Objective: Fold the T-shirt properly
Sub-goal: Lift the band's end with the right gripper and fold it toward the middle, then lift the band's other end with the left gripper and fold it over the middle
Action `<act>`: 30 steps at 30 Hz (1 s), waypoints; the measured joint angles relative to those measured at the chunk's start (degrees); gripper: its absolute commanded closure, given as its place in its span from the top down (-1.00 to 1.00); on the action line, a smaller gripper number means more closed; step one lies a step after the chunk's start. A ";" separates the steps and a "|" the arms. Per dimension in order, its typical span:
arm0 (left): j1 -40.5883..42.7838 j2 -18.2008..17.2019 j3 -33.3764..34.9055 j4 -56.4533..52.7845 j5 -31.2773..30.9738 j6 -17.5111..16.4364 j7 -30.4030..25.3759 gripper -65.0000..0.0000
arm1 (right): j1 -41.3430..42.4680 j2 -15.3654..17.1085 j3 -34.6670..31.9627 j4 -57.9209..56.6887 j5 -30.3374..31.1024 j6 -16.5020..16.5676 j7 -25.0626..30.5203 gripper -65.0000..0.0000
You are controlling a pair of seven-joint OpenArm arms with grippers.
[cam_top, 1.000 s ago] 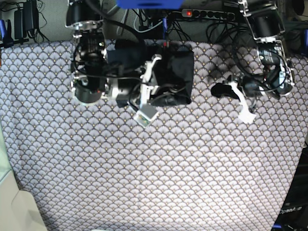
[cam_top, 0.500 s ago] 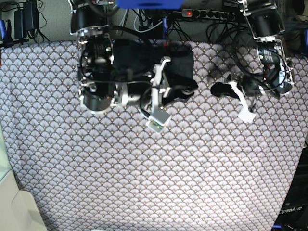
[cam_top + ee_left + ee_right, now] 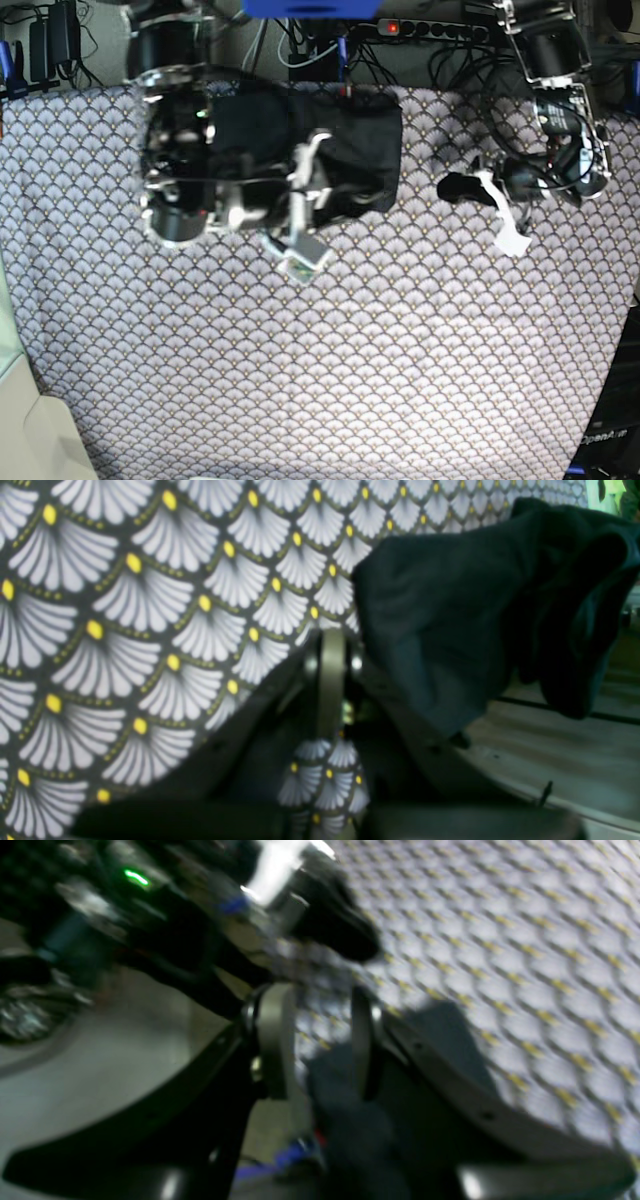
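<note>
T-shirt (image 3: 345, 150) folded on tablecloth (image 3: 400, 350), right end effector (image 3: 317, 1040) parted, left end effector (image 3: 331, 680) closed empty.

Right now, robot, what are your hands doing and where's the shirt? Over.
Left gripper shut, empty, parked beside the T-shirt. Right gripper jaws apart, over the shirt's edge. T-shirt bunched in a dark bundle at the far side of the tablecloth. Nothing in the way.

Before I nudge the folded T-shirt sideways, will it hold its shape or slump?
Probably slump: the T-shirt is soft cloth, and in the left wrist view its edge droops in loose folds. It likely drags rather than slides on the patterned tablecloth, so the layers may shear apart.
</note>
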 measured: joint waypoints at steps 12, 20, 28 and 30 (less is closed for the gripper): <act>-0.90 0.00 0.15 -0.02 0.24 -0.02 0.13 -1.00 | -1.86 5.33 -0.35 2.38 -0.15 0.00 -0.24 -0.34; -3.63 0.26 3.69 2.10 -0.52 0.17 0.42 -1.00 | -2.08 10.86 -0.31 9.05 0.44 0.00 -0.52 -0.34; -4.20 -0.20 16.55 14.82 -10.40 -0.22 -0.13 -0.61 | -3.04 16.26 2.97 9.11 0.74 0.02 0.26 -0.34; -3.93 -0.26 17.92 14.51 -9.94 -0.20 0.15 -0.40 | -3.82 17.68 5.99 9.18 0.74 0.02 0.26 -0.34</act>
